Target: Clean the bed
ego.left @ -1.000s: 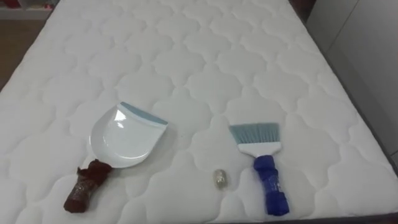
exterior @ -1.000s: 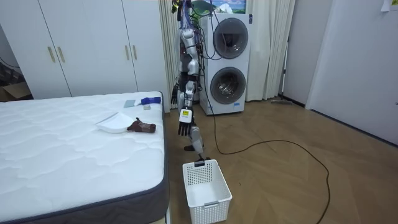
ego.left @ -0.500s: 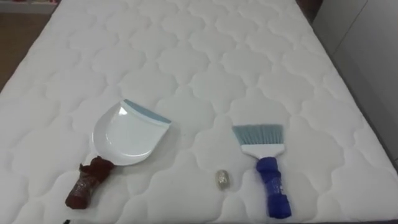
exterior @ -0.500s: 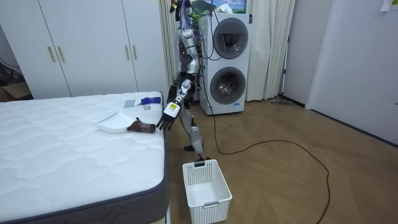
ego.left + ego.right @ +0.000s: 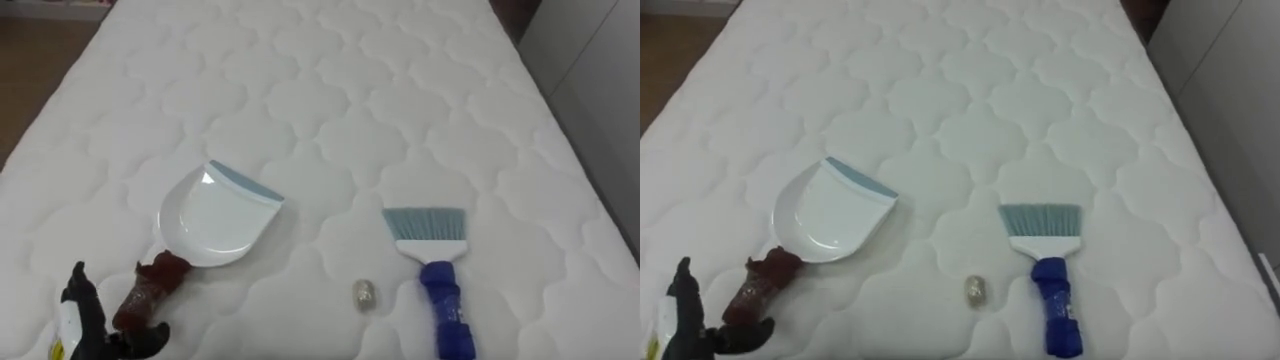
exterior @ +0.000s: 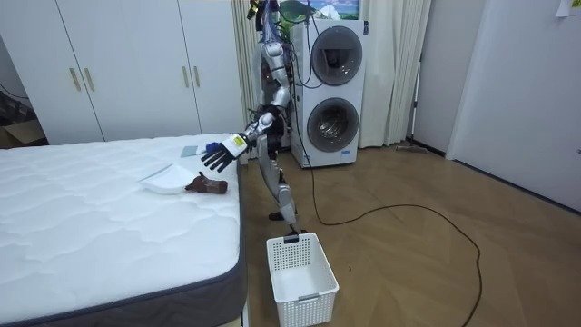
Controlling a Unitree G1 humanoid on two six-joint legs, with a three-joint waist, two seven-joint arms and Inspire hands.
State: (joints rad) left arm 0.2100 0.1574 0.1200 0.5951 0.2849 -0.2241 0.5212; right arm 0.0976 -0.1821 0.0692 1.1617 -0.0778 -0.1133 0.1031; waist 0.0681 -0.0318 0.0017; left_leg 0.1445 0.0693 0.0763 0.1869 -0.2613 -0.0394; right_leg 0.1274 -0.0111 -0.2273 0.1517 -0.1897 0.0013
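Note:
A white dustpan (image 5: 215,215) with a blue-grey lip and a dark red handle (image 5: 150,290) lies on the quilted white mattress (image 5: 330,100). To its right rests a hand brush (image 5: 445,305) with pale blue bristles and a blue handle. Between them, near the bed's edge, sits a small pale lump of litter (image 5: 364,294). My left hand (image 5: 85,320) rises at the lower left, fingers spread and open, just beside the dustpan's handle and holding nothing. In the room view this hand (image 6: 218,156) hovers over the bed's corner.
I stand at the bed's end, by its corner. A white laundry basket (image 6: 301,272) sits on the wooden floor beside the bed. Stacked washing machines (image 6: 336,91) stand behind me, and white wardrobes (image 6: 127,64) line the wall.
My left arm swung up from hanging at my side to over the bed's corner, and the hand has come into the eye view beside the dustpan's handle. The eye view shifted slightly.

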